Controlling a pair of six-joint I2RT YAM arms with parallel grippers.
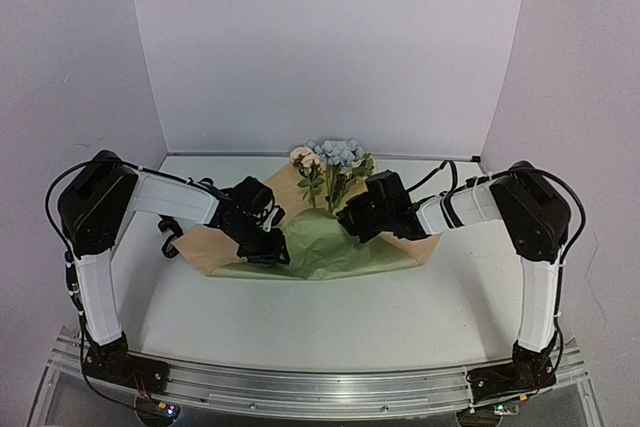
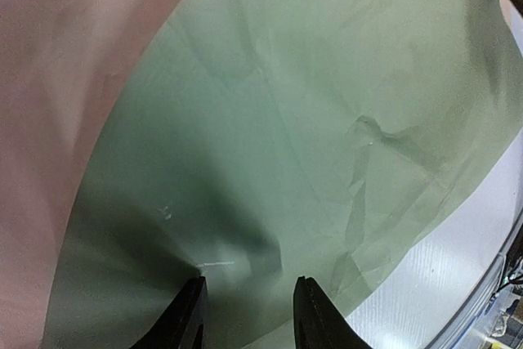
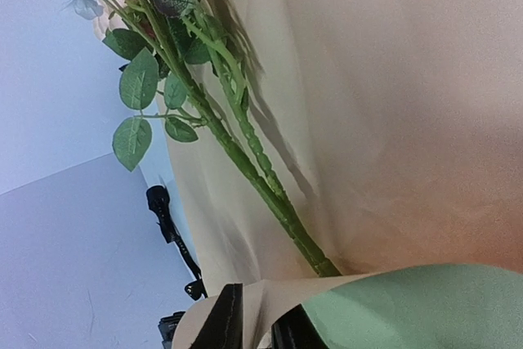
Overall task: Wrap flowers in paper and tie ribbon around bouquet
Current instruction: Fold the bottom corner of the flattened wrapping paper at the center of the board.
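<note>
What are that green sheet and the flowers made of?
The paper: thin matte wrapping paper by the look, olive one side, tan the other; it holds sharp creases. The flowers: probably artificial, fabric petals on plastic stems, judging by the uniform ridged stems; not certain.

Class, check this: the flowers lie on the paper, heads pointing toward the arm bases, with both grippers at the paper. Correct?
No: the flowers point their heads away from the arm bases, as the top external view shows. They do lie on the paper, with left gripper and right gripper at it.
</note>
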